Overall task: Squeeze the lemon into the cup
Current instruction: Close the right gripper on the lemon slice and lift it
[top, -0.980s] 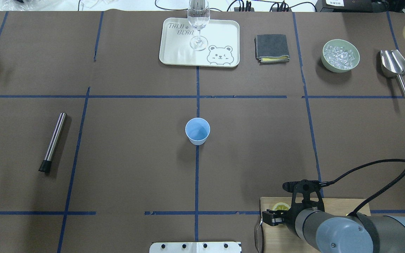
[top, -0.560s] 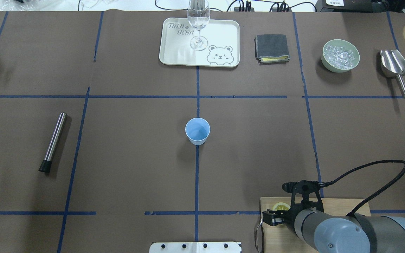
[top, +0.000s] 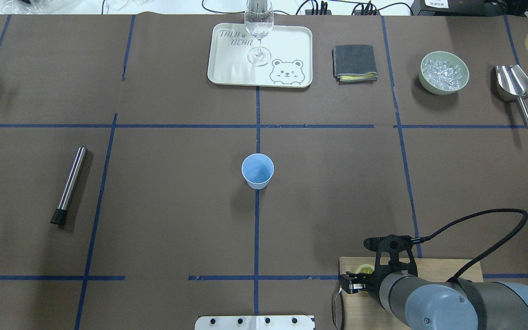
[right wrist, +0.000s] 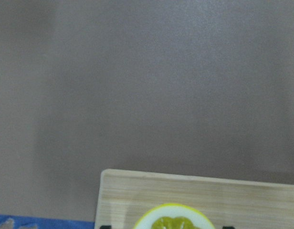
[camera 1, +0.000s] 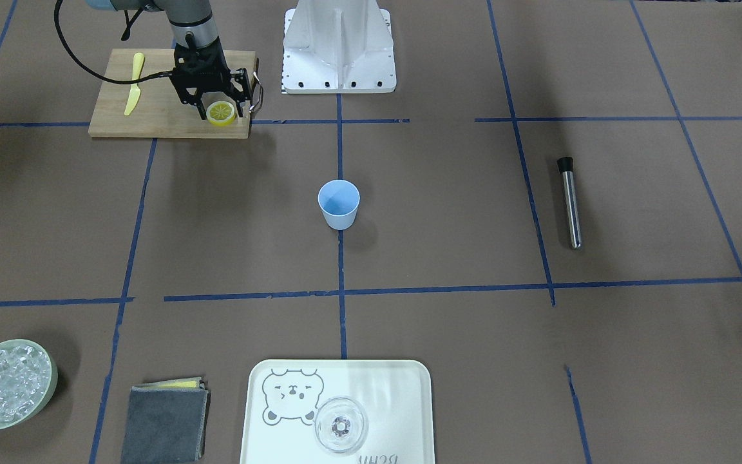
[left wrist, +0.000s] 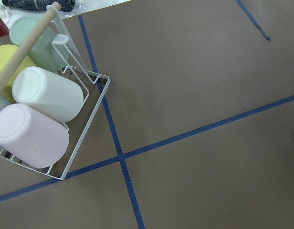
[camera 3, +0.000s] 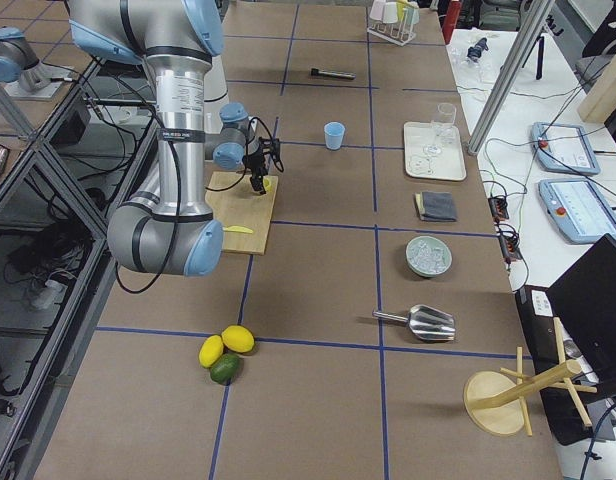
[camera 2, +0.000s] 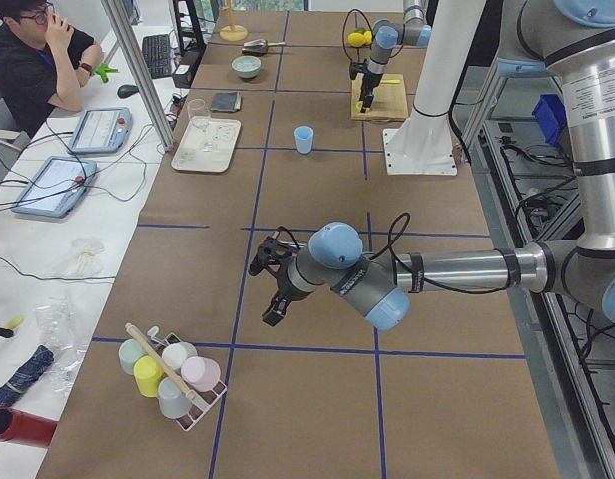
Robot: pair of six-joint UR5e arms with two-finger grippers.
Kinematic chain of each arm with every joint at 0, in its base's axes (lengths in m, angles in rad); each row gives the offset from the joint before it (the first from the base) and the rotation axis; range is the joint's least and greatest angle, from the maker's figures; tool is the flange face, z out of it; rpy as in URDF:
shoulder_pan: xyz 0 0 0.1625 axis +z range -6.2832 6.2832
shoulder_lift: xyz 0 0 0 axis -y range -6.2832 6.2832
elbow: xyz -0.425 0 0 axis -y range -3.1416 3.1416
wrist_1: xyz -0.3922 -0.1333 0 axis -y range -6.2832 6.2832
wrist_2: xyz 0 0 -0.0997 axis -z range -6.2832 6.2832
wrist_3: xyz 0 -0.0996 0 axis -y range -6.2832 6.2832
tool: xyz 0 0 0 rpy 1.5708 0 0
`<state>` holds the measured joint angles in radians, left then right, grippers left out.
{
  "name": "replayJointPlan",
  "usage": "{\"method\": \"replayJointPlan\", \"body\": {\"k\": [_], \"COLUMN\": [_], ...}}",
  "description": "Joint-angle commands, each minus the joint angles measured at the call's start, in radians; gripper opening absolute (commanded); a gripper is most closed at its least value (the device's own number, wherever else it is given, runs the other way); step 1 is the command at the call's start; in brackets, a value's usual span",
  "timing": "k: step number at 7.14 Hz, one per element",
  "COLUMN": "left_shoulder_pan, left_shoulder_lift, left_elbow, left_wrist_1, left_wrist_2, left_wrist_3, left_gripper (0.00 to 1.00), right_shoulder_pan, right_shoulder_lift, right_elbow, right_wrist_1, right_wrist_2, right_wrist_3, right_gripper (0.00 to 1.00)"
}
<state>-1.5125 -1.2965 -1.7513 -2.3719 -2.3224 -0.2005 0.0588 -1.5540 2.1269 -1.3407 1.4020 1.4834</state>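
At the far left end of the bench, the left claw (camera 2: 268, 289) hangs above the brown cover beside a white wire rack (left wrist: 87, 129) that holds pastel cups lying on their sides. Only the side view shows this claw, and it is wide open there.

Further right, a steel bar with a black tip (top: 68, 185) lies flat, well apart from everything else. The cup (top: 257, 170) stands upright in the middle of the bench on the central blue tape line, with its mouth open to the top. Beyond it, at the far edge, a wine glass (top: 258, 27) stands on a pale tray (top: 227, 68) printed with a bear, and a folded grey cloth (top: 354, 63) lies just right of the tray.

Near the robot, right of centre, is a wooden cutting board (camera 1: 152, 116). The lemon (camera 1: 221, 115) lies flat at the board's corner nearest the cup, well apart from the cup itself. The right claw (camera 1: 223, 111) points down over the lemon, parted, with one finger on each side of the slice. The wrist view shows a small gap between each tip and the rind. A yellow plastic knife (camera 1: 133, 84) lies on the same board, on the other side of the claw.

At the far right stand a green bowl of ice (top: 444, 72) and a metal scoop (top: 514, 87).
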Motion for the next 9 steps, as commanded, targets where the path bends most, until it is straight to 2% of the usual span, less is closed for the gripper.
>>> {"method": "replayJointPlan", "body": {"k": [1, 3, 5, 7, 9], "left_shoulder_pan": [0.000, 0.000, 0.000, 0.000, 0.000], "left_shoulder_lift": [-0.001, -0.001, -0.001, 0.000, 0.000], "left_elbow": [0.001, 0.001, 0.001, 0.003, 0.003], "left_wrist_1": [-0.001, -0.001, -0.001, -0.010, -0.010], "left_wrist_2": [-0.002, -0.005, -0.005, -0.006, -0.006], "left_wrist_3": [0.000, -0.002, -0.002, -0.002, -0.002], "left_gripper": [1.00, 1.00, 1.00, 1.00, 1.00], "right_shoulder_pan": [0.003, 0.007, 0.007, 0.009, 0.012], "right_shoulder_lift": [0.000, -0.001, -0.003, -0.003, -0.003], "right_elbow": [0.001, 0.002, 0.002, 0.004, 0.008], "right_wrist_1": [0.000, 0.000, 0.000, 0.000, 0.000], "right_wrist_2": [0.000, 0.000, 0.000, 0.000, 0.002], "right_wrist_3": [0.000, 0.000, 0.000, 0.000, 0.000], "right_gripper": [0.80, 0.80, 0.70, 0.70, 0.62]}}
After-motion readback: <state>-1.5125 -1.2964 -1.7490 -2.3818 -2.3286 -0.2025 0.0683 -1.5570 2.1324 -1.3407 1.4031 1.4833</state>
